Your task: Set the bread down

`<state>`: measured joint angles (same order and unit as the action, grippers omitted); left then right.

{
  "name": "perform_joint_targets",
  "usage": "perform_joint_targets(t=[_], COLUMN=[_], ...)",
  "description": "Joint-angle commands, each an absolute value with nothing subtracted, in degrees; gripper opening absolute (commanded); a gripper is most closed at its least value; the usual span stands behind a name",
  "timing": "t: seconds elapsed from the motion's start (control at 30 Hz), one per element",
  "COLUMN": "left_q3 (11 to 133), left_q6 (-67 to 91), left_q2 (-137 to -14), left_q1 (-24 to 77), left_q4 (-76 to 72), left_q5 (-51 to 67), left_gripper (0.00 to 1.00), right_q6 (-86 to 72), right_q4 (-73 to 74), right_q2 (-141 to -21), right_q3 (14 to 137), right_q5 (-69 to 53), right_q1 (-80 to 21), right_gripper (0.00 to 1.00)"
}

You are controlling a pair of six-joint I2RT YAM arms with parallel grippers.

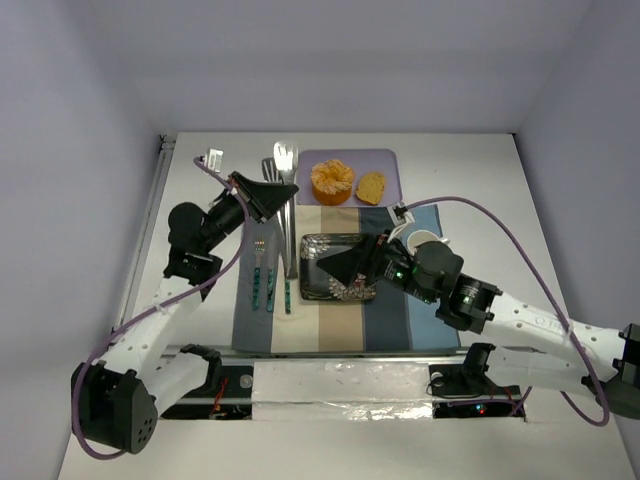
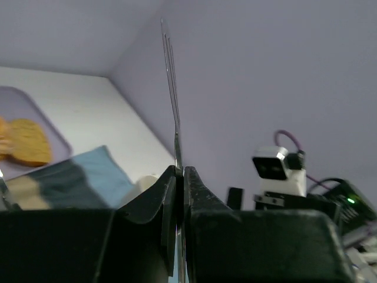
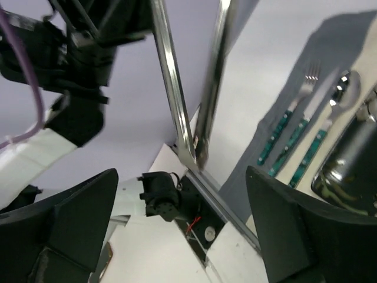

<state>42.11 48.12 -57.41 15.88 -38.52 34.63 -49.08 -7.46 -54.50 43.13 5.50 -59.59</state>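
The bread (image 1: pixel 371 187), a small golden slice with a browner crust, lies on a purple board (image 1: pixel 392 163) at the back, right of a round muffin (image 1: pixel 332 181). It also shows at the left edge of the left wrist view (image 2: pixel 26 141). My left gripper (image 1: pixel 278 197) (image 2: pixel 180 170) is shut on metal tongs (image 1: pixel 287 215) (image 2: pixel 172 88), left of the muffin and apart from the bread. My right gripper (image 1: pixel 325 265) (image 3: pixel 181 177) is open and empty, high over a dark patterned plate (image 1: pixel 335 290). The tongs' arms (image 3: pixel 174 88) show in the right wrist view.
A striped placemat (image 1: pixel 400 325) lies under the plate. Cutlery with teal handles (image 1: pixel 262 285) (image 3: pixel 294 135) lies on its left part. A white cup (image 1: pixel 422 238) stands right of the plate, behind my right arm. Walls enclose the table on three sides.
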Motion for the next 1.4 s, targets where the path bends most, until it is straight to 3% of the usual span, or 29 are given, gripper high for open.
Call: perform_joint_targets(t=[0.0,0.43,0.73,0.93,1.07,1.2,1.23,1.27,1.37], left_q3=[38.69,34.81,33.31,33.13,33.05,33.83,34.01,34.19,35.59], left_q6=[61.6,69.43,74.27,73.22,72.25,70.5,70.23,69.96,67.6], left_q2=[-55.02,-56.42,-58.89,-58.45,-58.62,-58.54,-58.54,-58.54,-58.1], left_q1=[18.36,26.71,29.35,29.36,29.36,29.36,29.36,29.36,29.36], left_q4=[-62.36,-79.8,-88.77,-87.45,-86.49,-83.5,-82.19,-81.57,-76.92], left_q5=[38.59,36.12,35.68,35.42,35.6,36.03,36.56,36.65,37.53], left_gripper=[0.0,0.0,0.0,0.0,0.01,0.13,0.28,0.35,0.47], right_q6=[-47.03,-46.67,-47.81,-49.3,-50.27,-50.89,-50.89,-51.06,-51.24], right_q4=[-18.1,-25.57,-32.68,-34.45,-33.49,-32.96,-32.18,-31.65,-30.76], right_q2=[-56.15,-65.91,-68.73,-67.68,-66.97,-66.01,-65.4,-65.13,-63.29], right_q3=[45.43,47.72,46.23,44.13,43.25,42.45,42.45,42.45,41.84], right_q5=[3.0,-6.41,-8.53,-7.21,-5.71,-4.83,-4.49,-4.13,-2.64], right_q1=[-59.59,-59.59,-59.59,-59.59,-59.59,-59.59,-59.59,-59.59,-59.59], right_gripper=[0.97,1.0,0.87,0.67,0.61,0.57,0.55,0.55,0.53])
